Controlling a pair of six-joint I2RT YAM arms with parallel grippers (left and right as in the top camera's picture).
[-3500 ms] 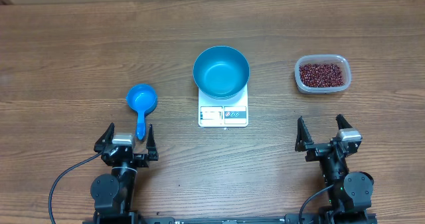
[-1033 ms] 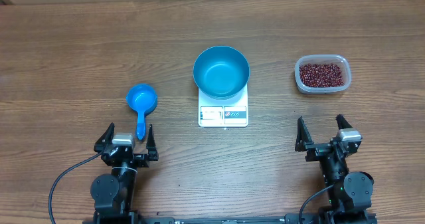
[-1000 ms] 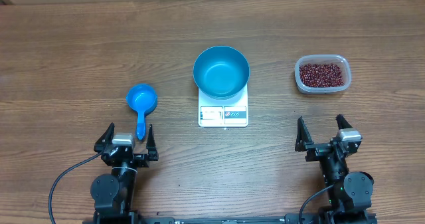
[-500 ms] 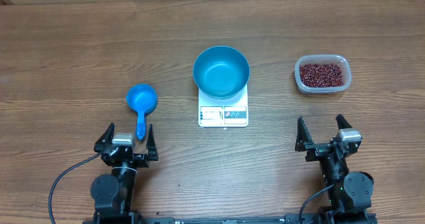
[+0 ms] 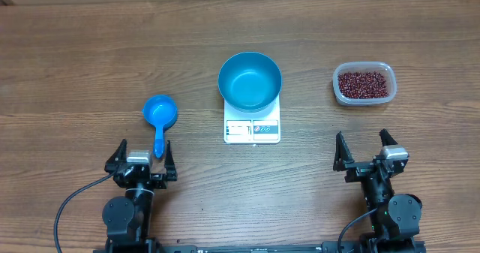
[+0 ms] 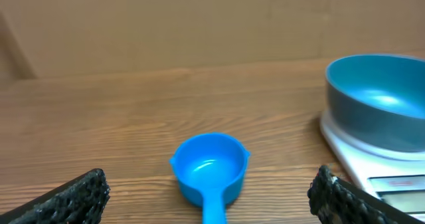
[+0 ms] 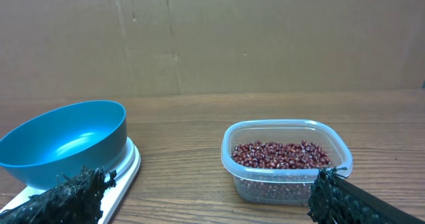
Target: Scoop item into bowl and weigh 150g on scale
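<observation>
Jaws of the left gripper [image 5: 144, 149] and right gripper [image 5: 361, 142] stood spread, empty; bowl [image 5: 250, 80] sat on the scale [image 5: 252, 131], beans [image 5: 364, 84] lay in the tub [image 5: 336, 88]. Best move was pinching the scoop [image 5: 159, 115] by its handle, squarely, level

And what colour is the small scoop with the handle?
Bright blue; the scoop shows clearest in the left wrist view.

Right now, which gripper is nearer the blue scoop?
Left. The left gripper sits right by the handle of the scoop; the right gripper is far off, past the scale.
</observation>
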